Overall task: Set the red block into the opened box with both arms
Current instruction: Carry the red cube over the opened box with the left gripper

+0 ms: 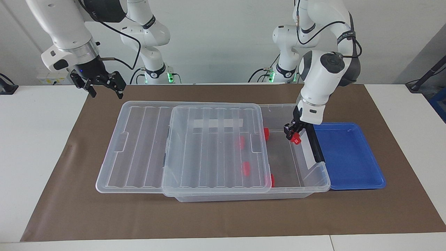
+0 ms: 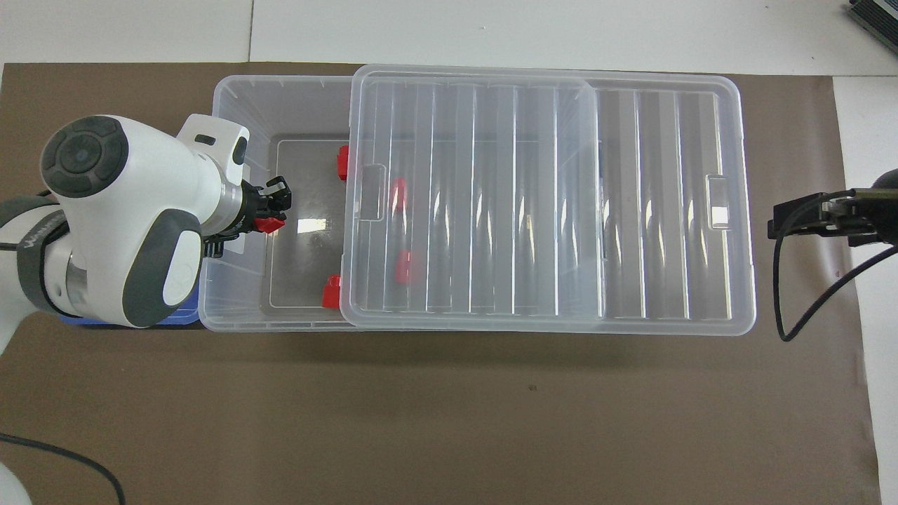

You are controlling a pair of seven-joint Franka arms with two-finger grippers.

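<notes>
Two tools split the job: facing, the left tool (image 1: 292, 134) pinches the red block (image 1: 295, 139) above the box (image 1: 315, 181), whose lid (image 1: 216, 150) sits slid aside; overhead, the right tool (image 2: 807, 221) waits, spread wide and empty, past the lid's end.

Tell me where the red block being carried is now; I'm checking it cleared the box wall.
The red block hangs in the left gripper over the box's uncovered end, just inside its black latch.
</notes>
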